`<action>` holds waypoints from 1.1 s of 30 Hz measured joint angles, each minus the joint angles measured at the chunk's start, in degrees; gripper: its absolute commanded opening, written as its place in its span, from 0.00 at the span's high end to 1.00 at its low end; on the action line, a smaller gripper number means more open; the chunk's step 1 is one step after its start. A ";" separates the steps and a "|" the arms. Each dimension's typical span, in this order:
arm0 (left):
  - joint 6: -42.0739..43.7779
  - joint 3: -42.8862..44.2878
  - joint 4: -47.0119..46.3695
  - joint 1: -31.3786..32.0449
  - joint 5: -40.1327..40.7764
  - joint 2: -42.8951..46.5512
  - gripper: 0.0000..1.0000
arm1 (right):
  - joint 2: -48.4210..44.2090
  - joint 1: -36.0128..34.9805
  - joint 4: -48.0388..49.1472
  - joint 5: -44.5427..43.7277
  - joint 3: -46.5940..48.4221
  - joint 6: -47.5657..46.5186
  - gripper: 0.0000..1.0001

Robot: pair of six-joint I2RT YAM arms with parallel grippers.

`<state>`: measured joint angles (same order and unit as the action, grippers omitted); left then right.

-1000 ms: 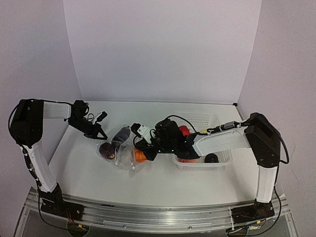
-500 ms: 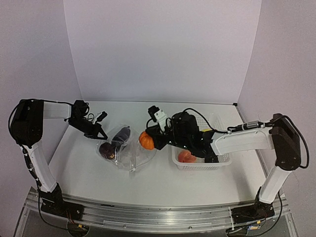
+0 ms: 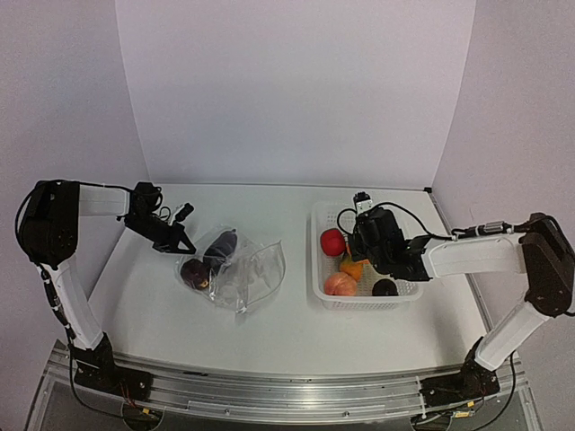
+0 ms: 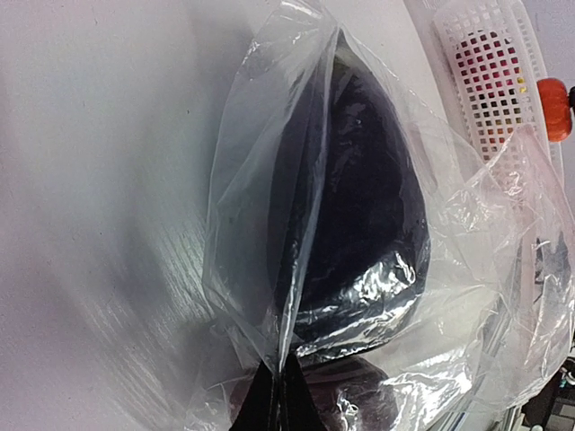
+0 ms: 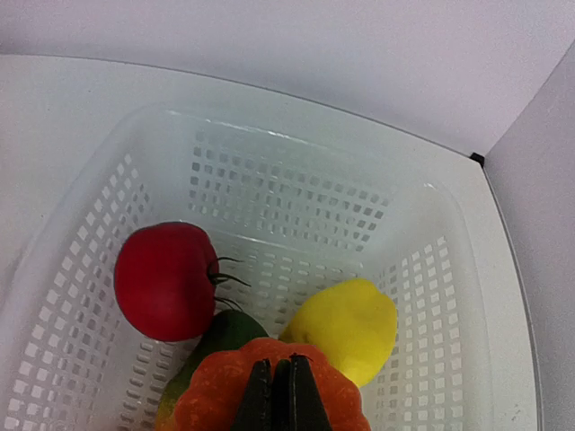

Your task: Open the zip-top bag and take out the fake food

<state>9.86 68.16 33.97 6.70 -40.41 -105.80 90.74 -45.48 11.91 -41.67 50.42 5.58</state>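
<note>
Partly complete. Zip-top bag (image 3: 247, 274) lies on the table (image 3: 269, 332), left gripper (image 4: 277, 395) pinching its edge; two dark pieces (image 4: 359, 215) inside, not yet removed. Right gripper (image 5: 275, 377) clamps an orange piece (image 5: 225, 395) over the basket (image 3: 316, 260) holding others

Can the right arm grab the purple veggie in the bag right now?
Probably not yet. The right gripper is over the basket, shut on a pumpkin. Once it lets go, the way looks free: the left gripper pinches the bag and nothing lies between it and the veggie.
</note>
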 measured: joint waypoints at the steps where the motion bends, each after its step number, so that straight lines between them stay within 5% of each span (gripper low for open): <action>1: -0.68 -0.07 0.02 0.00 -0.02 0.00 1.00 | 0.00 0.47 -2.14 -0.90 -0.33 0.67 0.74; 5: -2.81 -0.94 -0.05 0.00 -0.18 0.00 1.00 | -0.09 0.64 -8.70 -2.62 1.12 1.92 0.42; 10: -4.24 -1.66 0.05 0.00 -0.19 0.00 1.00 | -0.09 0.53 -17.43 -3.71 8.08 1.34 0.33; 15: -5.07 -1.90 -0.05 0.00 -0.23 0.02 1.00 | -0.09 0.26 -22.71 1.44 15.94 0.40 0.49; 20: -5.69 -2.73 -0.48 0.00 -0.41 0.15 1.00 | 3.59 -1.48 -23.81 26.13 24.05 0.81 0.62; 26: -6.65 -4.56 -1.27 0.00 -0.43 1.36 1.00 | 12.95 -2.78 -23.93 50.08 28.63 7.53 0.65; 33: -7.25 -5.82 -2.00 0.00 -0.55 1.97 1.00 | 25.58 -3.92 -25.02 59.15 35.97 13.53 0.62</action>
<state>2.60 62.34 31.96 6.70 -40.96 -103.83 116.32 -49.40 -13.11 17.48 86.39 19.11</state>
